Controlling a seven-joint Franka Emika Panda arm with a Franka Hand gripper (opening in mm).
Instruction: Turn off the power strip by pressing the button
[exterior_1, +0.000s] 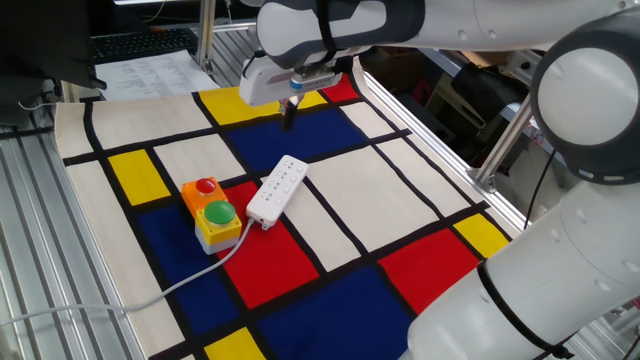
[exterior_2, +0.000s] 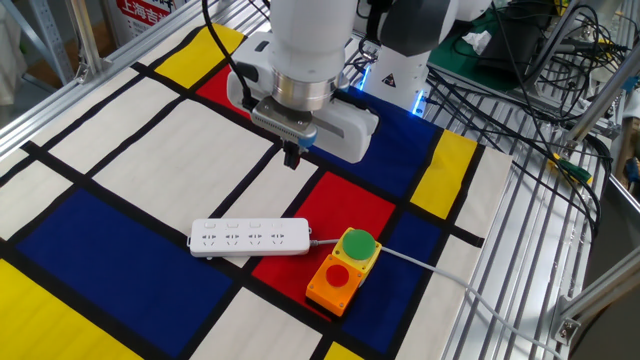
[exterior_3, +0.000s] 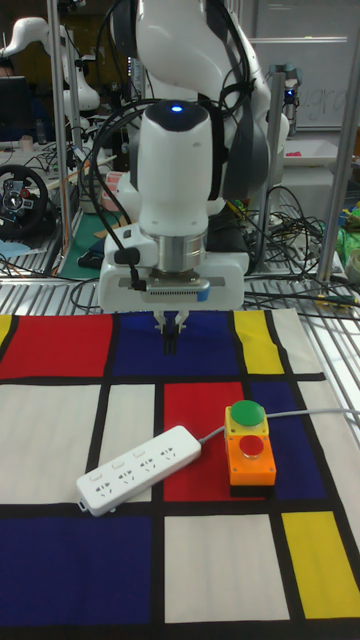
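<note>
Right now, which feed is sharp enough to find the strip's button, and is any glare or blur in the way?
One fixed view: even light, no glare, strip small, button not discernible. Other fixed view: sharpest, sockets on the strip show, switch still unclear. Tall view: dimmer, softer, blue lamp glowing on the arm; pincer dark against the blue patch.

One fixed view looks down from high beside the arm, whose white links fill its right edge, across the worktop (exterior_1: 330, 215) with the hand (exterior_1: 288, 120) toward the far side. The other fixed view stands closer on the opposite side, looking down so that the power strip (exterior_2: 251, 238) lies nearer the camera than the hand (exterior_2: 291, 157). The tall fixed view faces the arm head-on from low over the cloth's front edge, with the hand (exterior_3: 171, 343) at mid-height; all three share the hand, the power strip (exterior_3: 140, 468) below it, and the yellow button box (exterior_1: 212, 213).
</note>
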